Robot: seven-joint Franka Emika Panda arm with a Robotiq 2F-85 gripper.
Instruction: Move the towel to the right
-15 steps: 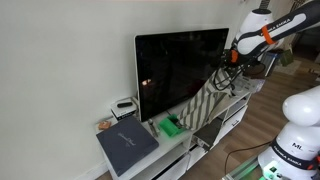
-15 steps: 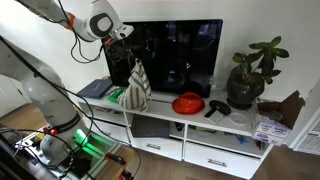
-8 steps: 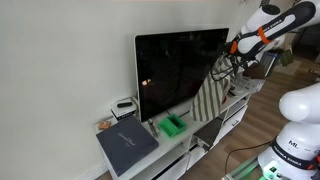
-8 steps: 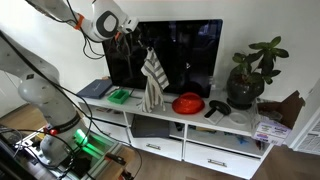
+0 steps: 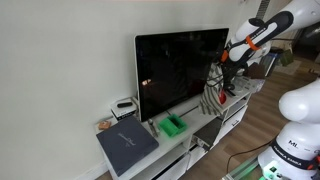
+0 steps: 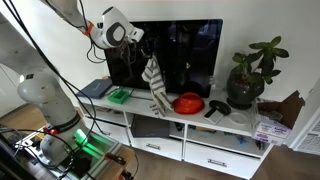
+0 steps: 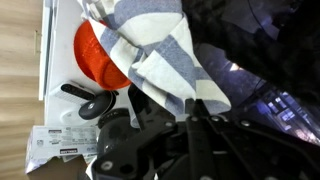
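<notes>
In an exterior view, a grey folder [image 6: 95, 88] and a green box [image 6: 119, 96] lie at the left end of the white TV stand [image 6: 232, 126]. Next, the gripper [image 6: 146, 55] is clenched on the top of the striped towel [image 6: 155, 86], which hangs in front of the television [image 6: 190, 50], its lower end just beside the red bowl [image 6: 187, 103]. Further right sit a black object [image 6: 217, 106], a potted plant [image 6: 246, 76] and an open cardboard box.
</notes>
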